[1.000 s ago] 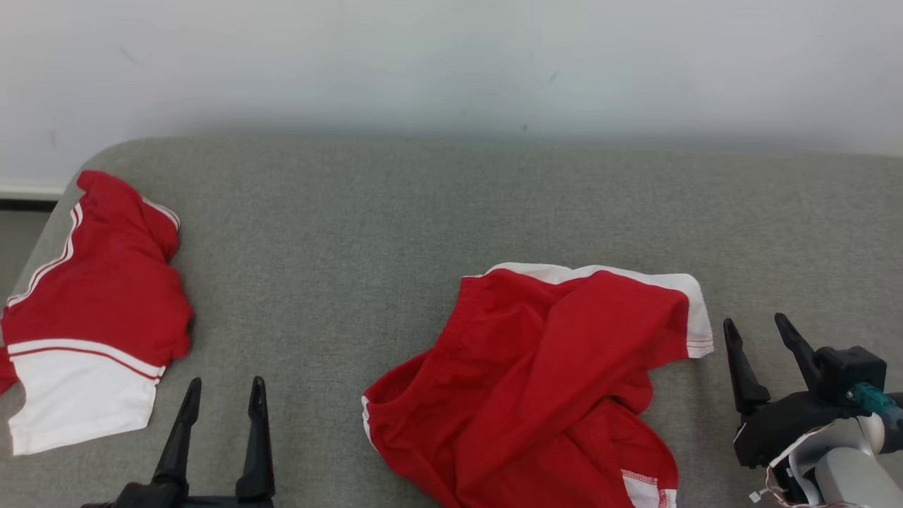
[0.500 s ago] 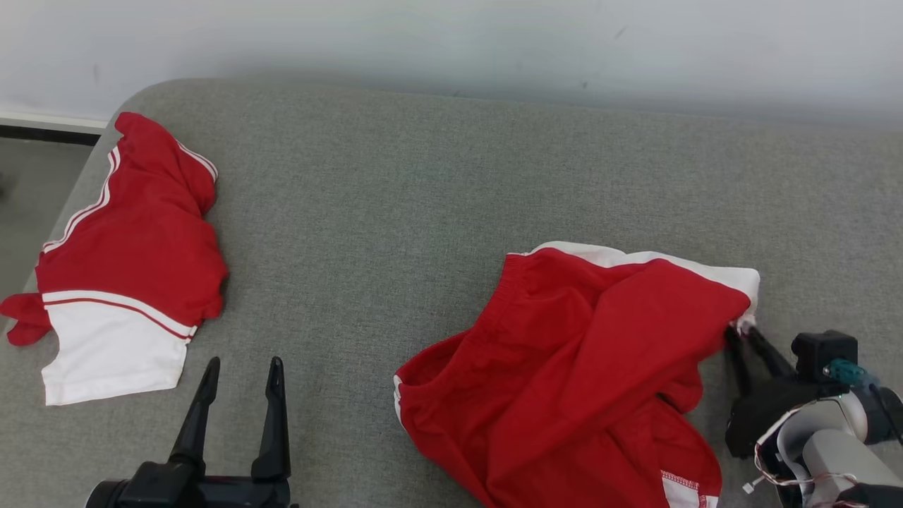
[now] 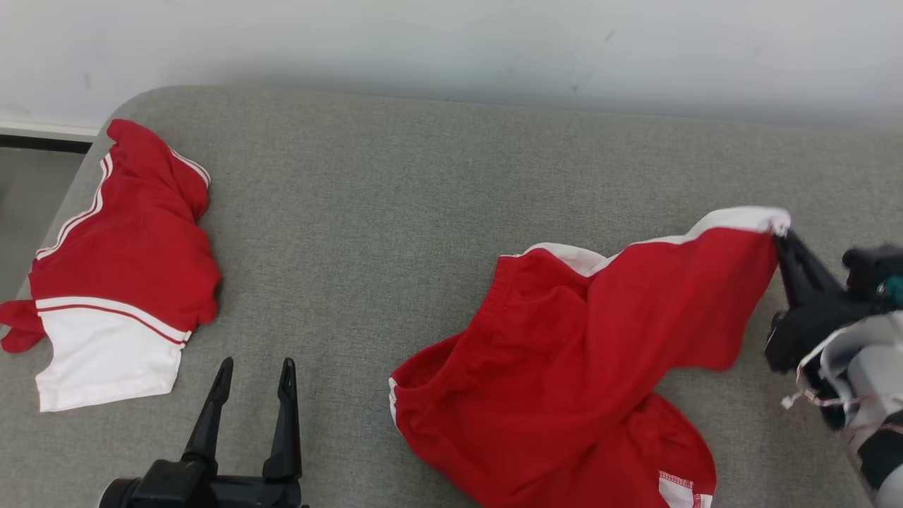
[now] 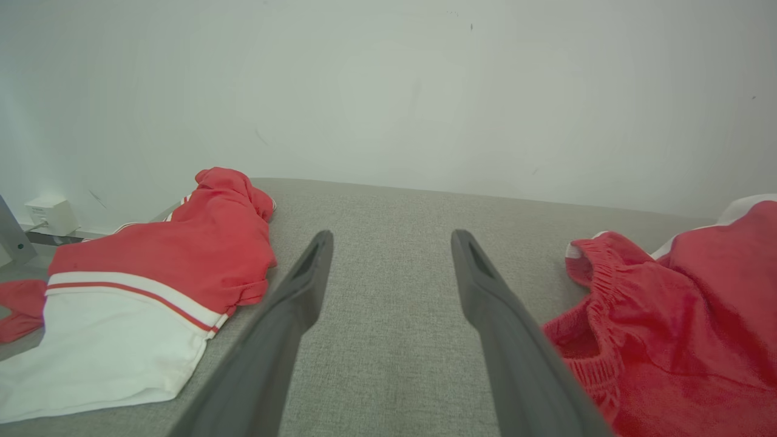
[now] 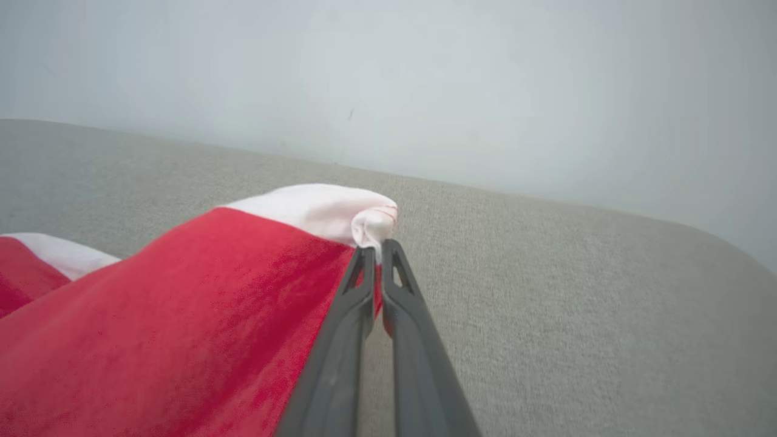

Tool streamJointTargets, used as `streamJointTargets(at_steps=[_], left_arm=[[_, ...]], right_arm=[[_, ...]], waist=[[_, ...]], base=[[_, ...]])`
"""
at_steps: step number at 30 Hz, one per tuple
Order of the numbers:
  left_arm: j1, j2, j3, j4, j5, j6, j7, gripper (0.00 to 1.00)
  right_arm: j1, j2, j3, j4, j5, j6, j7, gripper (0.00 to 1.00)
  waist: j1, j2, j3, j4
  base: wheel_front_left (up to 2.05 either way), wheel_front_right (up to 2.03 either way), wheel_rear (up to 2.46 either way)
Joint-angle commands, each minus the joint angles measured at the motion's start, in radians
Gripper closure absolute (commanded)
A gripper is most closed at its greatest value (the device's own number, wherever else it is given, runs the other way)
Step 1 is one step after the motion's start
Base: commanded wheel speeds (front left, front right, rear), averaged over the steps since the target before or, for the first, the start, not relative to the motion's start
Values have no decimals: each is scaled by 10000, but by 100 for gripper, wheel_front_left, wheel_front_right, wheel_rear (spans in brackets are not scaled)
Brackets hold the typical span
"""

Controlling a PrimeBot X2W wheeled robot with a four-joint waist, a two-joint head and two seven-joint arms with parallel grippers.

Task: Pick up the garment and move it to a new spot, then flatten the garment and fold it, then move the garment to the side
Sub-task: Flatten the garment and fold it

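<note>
Where the cushion (image 3: 395, 212) has its near edge, left gripper (image 3: 256, 363): fingers spread wide, nothing held.
Red shorts (image 3: 578, 367): bunched on the cushion's right half, white-banded corner raised.
Right gripper (image 3: 782, 240): clamped on that corner, at the cushion's right end; blurred.
Garment (image 3: 120, 261): laid at the cushion's left end, apparently folded.
Wall (image 3: 451, 42): behind the cushion's far edge.

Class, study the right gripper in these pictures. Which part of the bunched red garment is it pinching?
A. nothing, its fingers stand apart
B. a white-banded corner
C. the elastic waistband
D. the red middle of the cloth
B: the right gripper is shut on the white-banded corner of the bunched red garment, with the fingers pressed together on the cloth.
</note>
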Motion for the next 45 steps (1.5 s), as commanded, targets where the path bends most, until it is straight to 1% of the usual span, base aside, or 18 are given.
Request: streamJointTargets(at_steps=[1, 6, 10, 15, 19, 20, 21, 26, 29, 32, 35, 36, 39, 42, 45], left_arm=[[-83, -8, 0, 30, -10, 3, -34, 0], [-140, -6, -87, 92, -80, -10, -34, 0], [-222, -8, -210, 142, -183, 24, -34, 0], [-340, -7, -404, 201, -347, 117, -34, 0], [-470, -5, -538, 233, -406, 170, -34, 0], [-460, -5, -558, 252, -420, 186, -34, 0], [-468, -5, -572, 283, -432, 195, -34, 0], [-452, -7, -453, 337, -304, 164, -34, 0], [-381, -6, -322, 385, -227, 127, -34, 0], [-281, -3, -162, 415, -167, 81, -34, 0], [-146, -6, 22, 421, -65, 33, -34, 0], [-146, -6, 22, 421, -65, 33, -34, 0], [-57, -1, 226, 381, 44, -12, -34, 0], [95, -3, 386, 386, 164, -75, -34, 0], [157, -1, 581, 364, 268, -103, -34, 0]], right_arm=[[-228, -115, 10, -96, 8, -22, -49, 100], [-1435, -530, 139, -235, -64, -22, -51, 100], [-2542, -750, 300, -72, -80, -22, 99, 100], [-3646, -724, 425, 625, -202, -22, 293, 100], [-4069, -557, 600, 1464, -413, -22, 360, 100], [-4084, -508, 642, 1672, -410, -22, 371, 53], [-4098, -459, 676, 1864, -390, -22, 388, 0], [-4009, -297, 885, 2300, -297, -22, 217, 0], [-3759, -252, 963, 2226, -171, -22, 78, 0], [-3443, -233, 870, 1870, 71, -22, -25, 0], [-2952, -341, 584, 984, 213, -22, -50, 0], [-2952, -341, 584, 984, 213, -22, -50, 0], [-2046, -401, 60, -218, 201, -22, -29, 0], [-1057, -298, -591, -1419, -27, -22, -31, 0], [70, -63, -1266, -2513, -246, -22, -33, 0]], waist=[[-1, -1, -6, 38], [-1, -1, 86, 260], [-1, -1, 251, 454], [-1, -1, 478, 695], [-1, -1, 573, 823], [-1, -1, 579, 835], [-1, -1, 576, 836], [-1, -1, 412, 602], [-1, -1, 206, 355], [-1, -1, -52, 81], [-1, -1, -306, -222], [-1, -1, -306, -222], [-1, -1, -517, -520], [-1, -1, -715, -792], [-1, -1, -860, -1016]], base=[[0, 0, 0], [0, 0, 0], [0, 0, 0], [0, 0, 0], [0, 0, 0], [0, 0, 0], [0, 0, 0], [0, 0, 0], [0, 0, 0], [0, 0, 0], [0, 0, 0], [0, 0, 0], [0, 0, 0], [0, 0, 0], [0, 0, 0]])
